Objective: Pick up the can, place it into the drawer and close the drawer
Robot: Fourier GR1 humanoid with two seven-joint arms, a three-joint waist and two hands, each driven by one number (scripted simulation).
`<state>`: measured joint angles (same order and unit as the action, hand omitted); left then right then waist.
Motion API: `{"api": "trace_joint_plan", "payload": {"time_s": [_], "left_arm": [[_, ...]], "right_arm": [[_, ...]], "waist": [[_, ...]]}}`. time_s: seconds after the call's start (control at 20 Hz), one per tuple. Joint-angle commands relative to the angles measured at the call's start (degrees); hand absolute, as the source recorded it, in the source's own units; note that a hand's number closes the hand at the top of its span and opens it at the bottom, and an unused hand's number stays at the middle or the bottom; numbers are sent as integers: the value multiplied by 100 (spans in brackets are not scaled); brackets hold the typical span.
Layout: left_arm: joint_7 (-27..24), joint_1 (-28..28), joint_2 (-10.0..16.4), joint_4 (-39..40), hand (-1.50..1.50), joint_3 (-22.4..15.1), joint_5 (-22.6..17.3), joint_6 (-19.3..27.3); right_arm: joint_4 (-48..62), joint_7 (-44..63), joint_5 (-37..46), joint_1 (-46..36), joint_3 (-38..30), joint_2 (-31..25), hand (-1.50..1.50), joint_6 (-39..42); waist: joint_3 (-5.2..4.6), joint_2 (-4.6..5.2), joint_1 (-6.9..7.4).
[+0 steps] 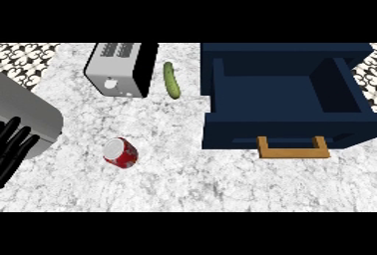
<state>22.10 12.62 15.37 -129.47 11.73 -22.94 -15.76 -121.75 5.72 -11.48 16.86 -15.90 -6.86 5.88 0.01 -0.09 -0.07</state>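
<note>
Nearest, at the view's left edge: left hand [11, 149], fingers straight and pointing up, open, holding nothing, resting. Right hand does not show.

Can [120, 153] sits on the marble counter [184, 184], right of the left hand and apart from it. It is red with a silver end. The silver end faces the camera and lies toward the upper left; the red body shows toward the lower right, so the long axis reads foreshortened along that diagonal. Whether it is fully upright or slightly tilted: cannot tell.

Right of the can, well apart: navy drawer [280, 132], pulled open, its interior visible, with the wooden handle [293, 154] on its near front.

Farther back: green cucumber [171, 79], long axis running near to far, just beside a silver toaster [117, 69] on its left.
</note>
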Motion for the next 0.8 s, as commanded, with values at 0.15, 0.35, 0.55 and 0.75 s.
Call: {"api": "trace_joint_plan", "payload": {"time_s": [0.15, 0.35, 0.55, 0.75], "left_arm": [[822, -150, -184, -204, -150, 187, -672, 434], [564, -60, -402, 314, -150, 251, -916, 179], [652, -287, -506, 597, -150, 153, -869, 224], [872, -543, -652, 670, -150, -74, -633, 506]], "right_arm": [[74, -85, -345, 134, -420, -141, -150, 440], [-47, -251, -515, 459, -578, -43, -150, 705], [84, -186, -851, 416, -1008, -168, -150, 873], [-51, -362, -650, 684, -971, 46, -150, 1169]], "waist": [[1, 5, -3], [-2, 2, -15], [-1, 5, -18], [-1, 5, -23]]}}
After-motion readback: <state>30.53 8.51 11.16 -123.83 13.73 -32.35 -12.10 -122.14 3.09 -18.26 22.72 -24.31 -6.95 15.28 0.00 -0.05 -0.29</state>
